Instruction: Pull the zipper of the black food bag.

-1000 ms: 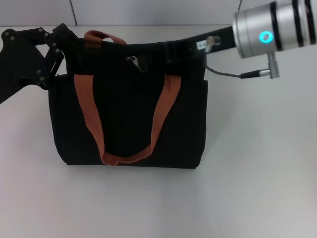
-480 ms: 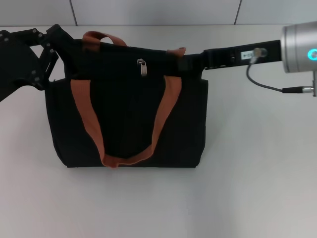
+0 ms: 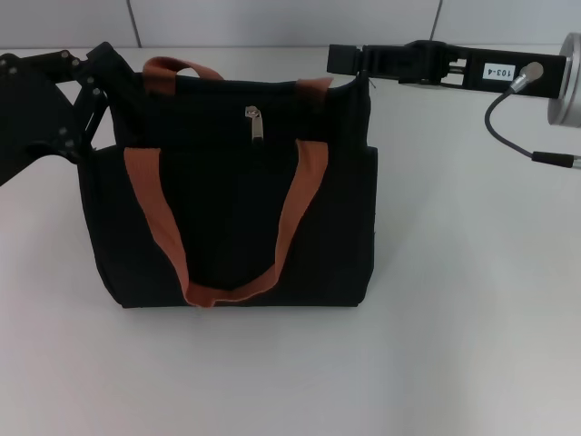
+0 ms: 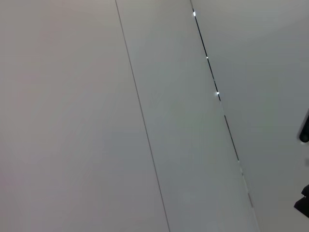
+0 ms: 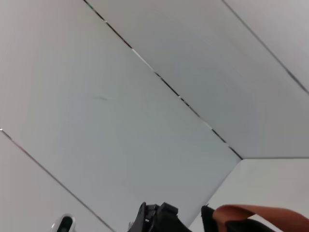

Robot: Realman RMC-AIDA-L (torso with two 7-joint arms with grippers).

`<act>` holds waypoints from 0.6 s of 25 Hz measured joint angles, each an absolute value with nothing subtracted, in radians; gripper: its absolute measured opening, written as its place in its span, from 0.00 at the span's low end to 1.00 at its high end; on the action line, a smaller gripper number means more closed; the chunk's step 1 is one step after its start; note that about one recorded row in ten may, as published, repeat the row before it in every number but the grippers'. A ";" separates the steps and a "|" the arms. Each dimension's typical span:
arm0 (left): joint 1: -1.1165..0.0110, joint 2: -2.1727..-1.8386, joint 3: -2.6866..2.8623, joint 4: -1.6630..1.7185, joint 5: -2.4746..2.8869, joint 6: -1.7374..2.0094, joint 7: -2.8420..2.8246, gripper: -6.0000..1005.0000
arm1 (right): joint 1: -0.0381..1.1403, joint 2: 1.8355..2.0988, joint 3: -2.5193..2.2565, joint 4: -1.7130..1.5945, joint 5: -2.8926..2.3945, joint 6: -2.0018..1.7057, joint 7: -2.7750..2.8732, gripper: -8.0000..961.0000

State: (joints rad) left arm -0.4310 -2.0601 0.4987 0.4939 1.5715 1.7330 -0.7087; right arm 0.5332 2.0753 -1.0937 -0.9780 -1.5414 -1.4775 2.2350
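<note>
The black food bag (image 3: 231, 218) stands upright on the white table in the head view, with two orange-brown handles (image 3: 300, 200). The silver-grey zipper (image 3: 256, 123) hangs at the middle of the bag's upper part. My left gripper (image 3: 111, 84) is at the bag's upper left corner and seems shut on its edge. My right gripper (image 3: 345, 60) is level with the bag's upper right corner, right at its rim and away from the zipper. The right wrist view shows an orange-brown strap (image 5: 256, 214) at its lower edge; the zipper is out of that view.
The white table (image 3: 463, 318) stretches in front of and to the right of the bag. A grey panelled wall (image 3: 272, 20) stands behind it. A cable (image 3: 508, 127) loops under my right wrist. The left wrist view shows only wall panels (image 4: 145, 116).
My right gripper has moved from over the zipper area to the right and up, to the bag's upper right corner. The bag's top has straightened. My left gripper has stayed put.
</note>
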 joint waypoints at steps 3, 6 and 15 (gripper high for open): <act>-0.434 -2.061 0.499 0.494 1.572 1.733 -0.709 0.03 | 0.575 2.069 -1.104 -0.946 -1.564 -1.482 2.239 0.11; -0.437 -2.063 0.501 0.494 1.572 1.733 -0.709 0.03 | 0.640 2.065 -1.113 -0.908 -1.629 -1.487 2.268 0.19; -0.442 -2.063 0.499 0.494 1.572 1.731 -0.710 0.03 | 0.752 2.073 -1.111 -0.911 -1.854 -1.459 2.439 0.49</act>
